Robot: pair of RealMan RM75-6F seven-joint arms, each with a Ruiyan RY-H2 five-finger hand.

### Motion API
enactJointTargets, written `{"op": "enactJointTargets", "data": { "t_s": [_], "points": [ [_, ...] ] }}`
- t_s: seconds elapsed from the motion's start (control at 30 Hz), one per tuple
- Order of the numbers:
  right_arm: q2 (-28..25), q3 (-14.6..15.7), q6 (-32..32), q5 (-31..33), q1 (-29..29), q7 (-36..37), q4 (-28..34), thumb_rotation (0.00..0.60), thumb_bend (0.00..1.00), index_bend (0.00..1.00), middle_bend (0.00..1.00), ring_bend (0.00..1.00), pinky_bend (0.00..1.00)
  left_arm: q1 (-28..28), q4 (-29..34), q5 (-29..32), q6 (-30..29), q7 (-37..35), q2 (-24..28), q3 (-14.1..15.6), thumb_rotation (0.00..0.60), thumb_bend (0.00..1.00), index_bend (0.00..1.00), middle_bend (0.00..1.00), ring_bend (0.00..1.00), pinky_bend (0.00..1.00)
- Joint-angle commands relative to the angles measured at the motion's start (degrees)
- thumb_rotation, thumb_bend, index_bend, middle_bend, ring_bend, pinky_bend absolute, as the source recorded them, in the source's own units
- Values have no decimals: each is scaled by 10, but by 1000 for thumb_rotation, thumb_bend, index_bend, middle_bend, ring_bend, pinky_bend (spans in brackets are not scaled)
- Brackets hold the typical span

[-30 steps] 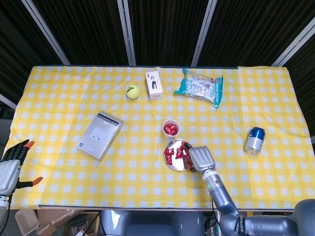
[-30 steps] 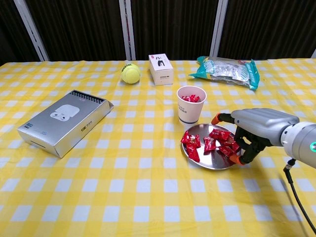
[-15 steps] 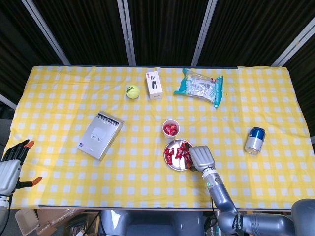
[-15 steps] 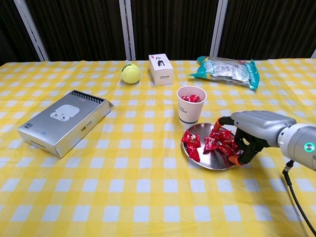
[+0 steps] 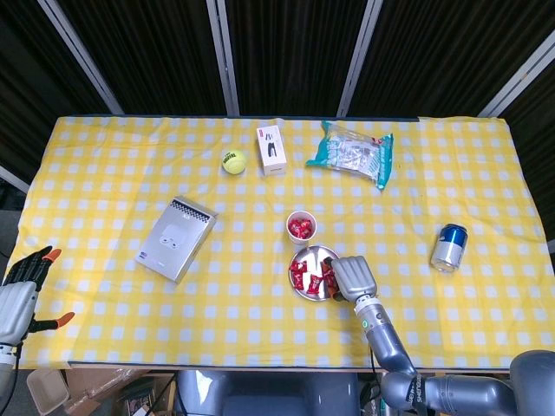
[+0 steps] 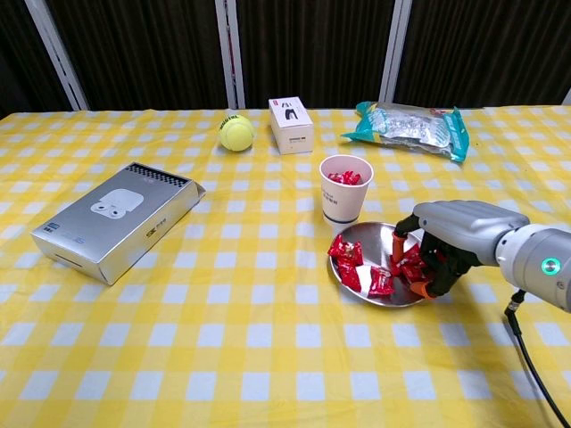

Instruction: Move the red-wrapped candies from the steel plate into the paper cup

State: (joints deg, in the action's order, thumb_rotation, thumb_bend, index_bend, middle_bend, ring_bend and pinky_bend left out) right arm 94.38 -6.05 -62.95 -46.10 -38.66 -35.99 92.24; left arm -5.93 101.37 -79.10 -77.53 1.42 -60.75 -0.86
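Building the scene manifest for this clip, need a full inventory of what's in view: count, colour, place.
table: one, yellow and white check cloth.
steel plate: one, silver, near middle-right.
red-wrapped candies: several, red, on the plate; more in the cup.
paper cup: one, white, just behind the plate.
tennis ball: one, yellow-green, far side.
small box: one, white, right of the ball.
snack bag: one, teal and clear, far right.
flat box: one, silver, left.
drinks can: one, blue and silver, right.
left hand: open, off the table's left corner.
right hand: fingers curled into the candies on the plate.
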Motion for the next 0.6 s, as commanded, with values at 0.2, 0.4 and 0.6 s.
{"op": "enactJointTargets", "data": {
  "t_s": [0.2, 0.4, 0.6],
  "points": [
    [6, -1, -2, -27, 5, 23, -9, 600, 496, 595, 822, 921, 1000, 0, 0, -1, 0, -1, 0, 0, 600, 5, 0, 0, 0, 0],
    [8, -3, -2, -44, 7, 35, -7, 600, 516, 599, 822, 922, 1000, 0, -1, -2, 0, -1, 0, 0, 600, 5, 0, 0, 0, 0],
    [4, -7, -7, -58, 7, 35, 8, 600, 518, 599, 822, 922, 1000, 0, -1, -2, -1, -3, 0, 0, 600, 5, 0, 0, 0, 0]
  ]
}}
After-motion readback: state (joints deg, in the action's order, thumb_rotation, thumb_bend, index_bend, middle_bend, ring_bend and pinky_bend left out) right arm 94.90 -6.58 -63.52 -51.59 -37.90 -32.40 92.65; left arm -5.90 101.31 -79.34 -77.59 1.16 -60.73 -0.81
